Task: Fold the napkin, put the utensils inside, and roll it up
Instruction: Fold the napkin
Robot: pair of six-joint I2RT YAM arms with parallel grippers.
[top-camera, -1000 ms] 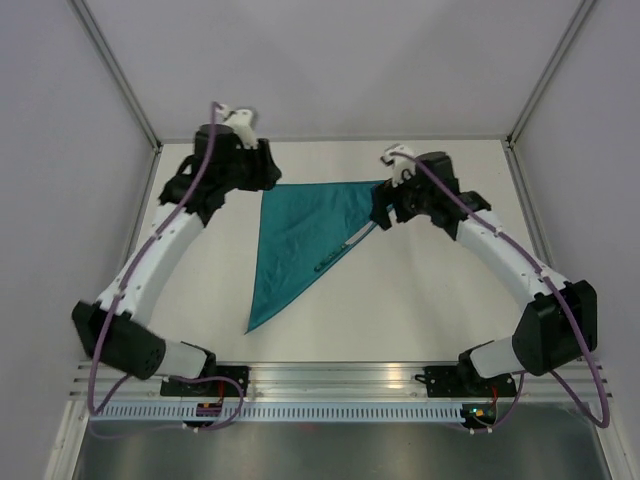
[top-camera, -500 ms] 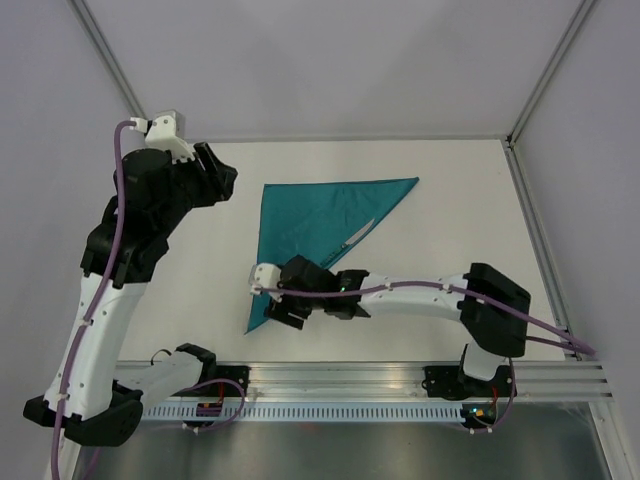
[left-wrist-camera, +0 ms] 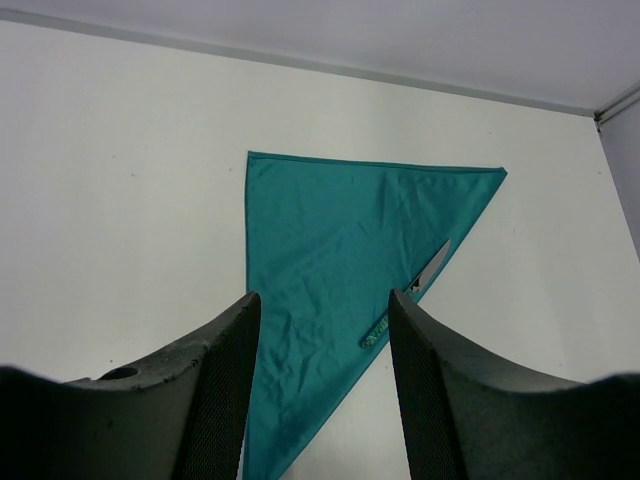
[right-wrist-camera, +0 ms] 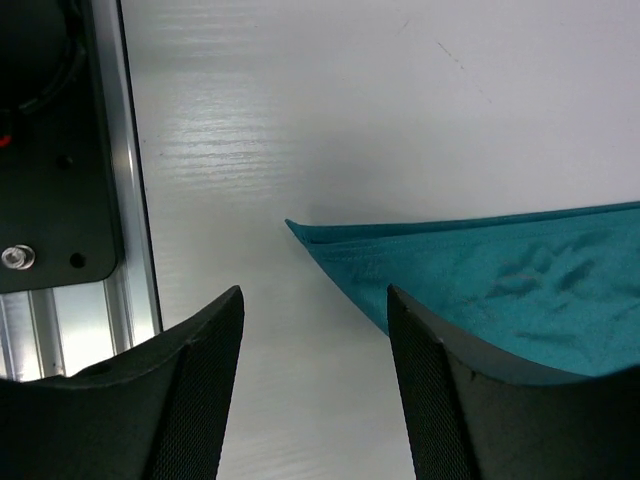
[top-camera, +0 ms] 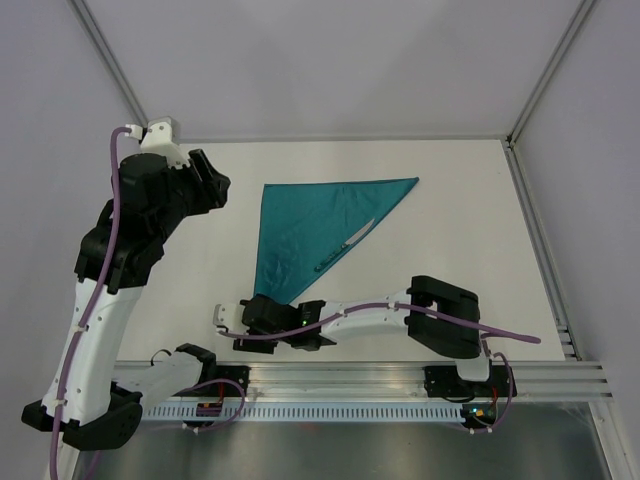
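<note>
Moved: right arm, from the napkin's far right corner to its near corner; left arm, lifted up and back from the far left corner.
Napkin (top-camera: 305, 225): folded into a triangle, flat on the table (top-camera: 460, 230), in the same place as before; long folded edge on the right, one point towards the arm bases.
Utensil (left-wrist-camera: 405, 293): one slim piece visible, lying on the cloth along the long edge, silvery tip towards the far right corner.
Left gripper (left-wrist-camera: 322, 297): raised over the table left of the napkin, not touching it; jaws partly open, nothing between them.
Right gripper (right-wrist-camera: 315, 297): low over the near point of the cloth, beside the aluminium rail (right-wrist-camera: 115, 200); jaws apart, straddling that corner without gripping it.
Right arm: stretched leftwards just above the table's near edge.
</note>
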